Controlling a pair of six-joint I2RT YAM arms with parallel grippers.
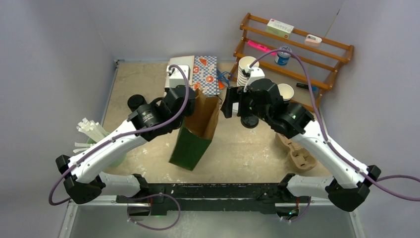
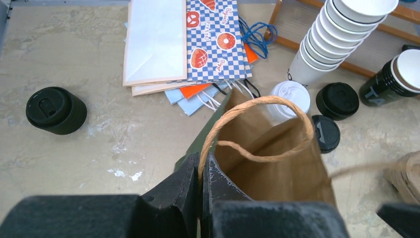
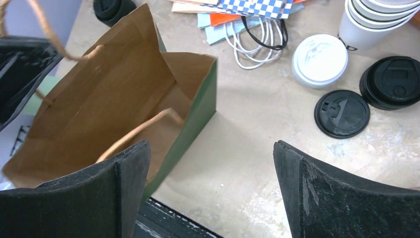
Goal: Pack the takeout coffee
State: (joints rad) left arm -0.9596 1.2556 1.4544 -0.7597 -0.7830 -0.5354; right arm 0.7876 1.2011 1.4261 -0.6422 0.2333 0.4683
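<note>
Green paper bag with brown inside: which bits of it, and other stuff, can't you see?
- Floor of the green paper bag: right wrist view, behind the open right gripper's finger; left wrist view, behind the shut left gripper.
- Dark green paper cup with white top: left wrist view, cut by right edge.
- Wooden rack labels: top view, too small.

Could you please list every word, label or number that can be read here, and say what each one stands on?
No text here reads with certainty.
Checkered bag: cursive words beside the bakery pictures, too small to read.
Green cup: pale letters on its side, cut off and blurred.
White box: a red mark, too small to read.
Black lids: raised marks, unreadable.
</note>
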